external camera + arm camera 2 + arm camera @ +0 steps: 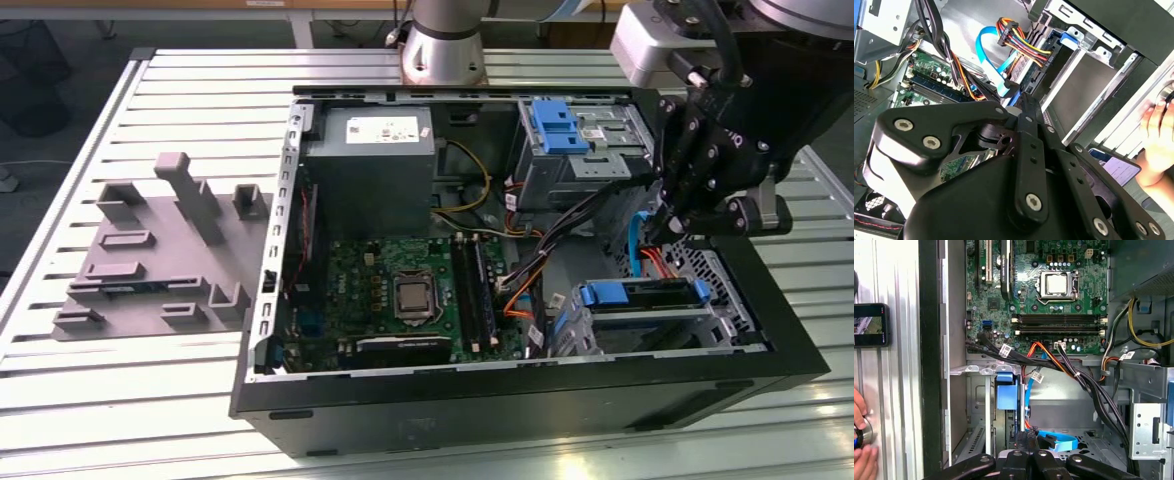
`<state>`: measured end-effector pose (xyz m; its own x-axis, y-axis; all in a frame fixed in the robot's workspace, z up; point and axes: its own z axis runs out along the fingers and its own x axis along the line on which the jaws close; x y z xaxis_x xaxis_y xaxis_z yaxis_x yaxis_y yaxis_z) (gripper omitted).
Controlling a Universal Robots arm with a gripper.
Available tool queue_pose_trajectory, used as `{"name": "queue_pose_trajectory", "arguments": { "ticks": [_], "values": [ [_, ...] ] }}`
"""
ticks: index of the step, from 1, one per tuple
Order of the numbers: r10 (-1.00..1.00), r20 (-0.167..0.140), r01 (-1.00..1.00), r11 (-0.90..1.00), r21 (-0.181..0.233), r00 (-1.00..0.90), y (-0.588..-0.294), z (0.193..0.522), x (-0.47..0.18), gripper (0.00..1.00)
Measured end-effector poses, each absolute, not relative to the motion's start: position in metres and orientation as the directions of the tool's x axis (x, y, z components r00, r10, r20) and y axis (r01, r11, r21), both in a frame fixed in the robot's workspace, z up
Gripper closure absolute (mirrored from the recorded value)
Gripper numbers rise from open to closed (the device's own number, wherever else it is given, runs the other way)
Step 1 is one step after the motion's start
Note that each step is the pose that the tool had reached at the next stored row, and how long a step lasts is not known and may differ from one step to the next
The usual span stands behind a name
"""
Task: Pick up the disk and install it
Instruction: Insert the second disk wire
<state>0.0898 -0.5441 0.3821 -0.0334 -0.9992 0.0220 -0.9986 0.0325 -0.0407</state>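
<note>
Hanging low inside the open computer case (787, 345), the gripper (671, 232) has its fingers drawn close together, with nothing visible between them; just under it in the first wrist view lies a curl of flat blue cable (1056, 440), which it is close to but, as far as I can tell, not clamping; just beside it, at the case corner toward the exterior view's right, the disk (641, 296) sits in its metal drive cage (587, 335), blue rail uppermost and silver-grey body below, so it looks already seated or nearly so; I judge it dense for its size, rigid, smooth and somewhat slippery on its metal faces, and sensitive to knocks; the blue plastic rails or the long side edges look the safest hold, with the label face and connector end left alone, and the bundle of coloured wires (534, 275) crowding the cage could snag; farther in lies the green motherboard (400, 290), then the large grey box (374, 165); well apart on the slatted table (174, 390) stands a grey fixture (154, 255).
</note>
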Motion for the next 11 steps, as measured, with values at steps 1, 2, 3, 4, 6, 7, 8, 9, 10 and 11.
{"name": "queue_pose_trajectory", "arguments": {
  "ticks": [1,2,3,4,6,7,8,9,10,11],
  "values": [
    [-0.999,0.022,-0.999,0.033,-0.041,-0.033,-0.5441,0.3821,0.0897,0.89],
    [-0.999,0.022,-0.999,0.033,-0.041,-0.033,-0.544,0.3821,0.0897,0.89],
    [-0.999,0.022,-0.999,0.033,-0.041,-0.033,-0.5439,0.3821,0.0897,0.89],
    [-0.999,0.022,-0.999,0.033,-0.041,-0.033,-0.5437,0.3821,0.0897,0.89],
    [-0.999,0.022,-0.999,0.032,-0.041,-0.033,-0.5434,0.3836,0.0897,0.89],
    [-0.999,0.022,-0.999,0.033,-0.041,-0.033,-0.5432,0.3848,0.0897,0.89],
    [-0.999,0.022,-0.999,0.032,-0.041,-0.033,-0.5427,0.3861,0.0897,0.89],
    [-0.999,0.022,-0.999,0.032,-0.041,-0.033,-0.542,0.3869,0.0897,0.89],
    [-0.999,0.022,-0.999,0.033,-0.041,-0.033,-0.5408,0.3875,0.0897,0.89],
    [-0.999,0.022,-0.999,0.033,-0.041,-0.034,-0.5394,0.3881,0.0897,0.89]
  ]
}}
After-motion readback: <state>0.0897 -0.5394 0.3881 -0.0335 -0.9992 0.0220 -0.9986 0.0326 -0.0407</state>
